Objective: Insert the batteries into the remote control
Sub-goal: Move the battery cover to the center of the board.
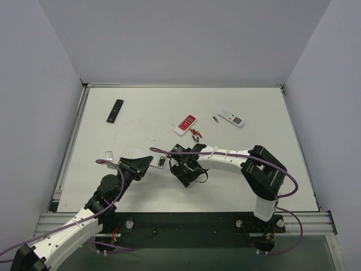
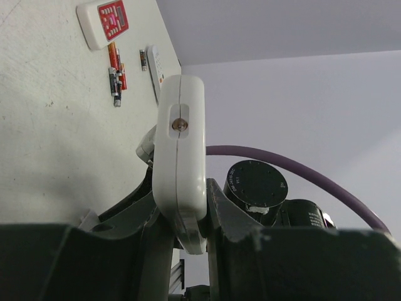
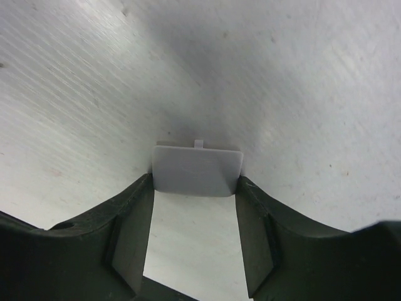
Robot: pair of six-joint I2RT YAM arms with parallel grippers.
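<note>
My left gripper (image 1: 145, 165) (image 2: 182, 216) is shut on the white remote control (image 2: 180, 138), which I see edge-on with a small screw in its side. In the top view the remote (image 1: 161, 162) is held well above the table. My right gripper (image 1: 184, 174) (image 3: 195, 188) is right next to it, shut on a small pale rectangular battery cover (image 3: 197, 169) with a tab, low over the table. Several copper-and-dark batteries (image 1: 194, 134) (image 2: 116, 69) lie loose behind the grippers. One more battery (image 1: 215, 119) (image 2: 143, 59) lies apart.
A red-and-white remote (image 1: 185, 125) (image 2: 106, 22) lies next to the batteries. Another white remote (image 1: 231, 118) (image 2: 155, 69) lies at the back right, and a slim black remote (image 1: 115, 110) at the back left. A small white piece (image 1: 109, 154) lies near the left arm.
</note>
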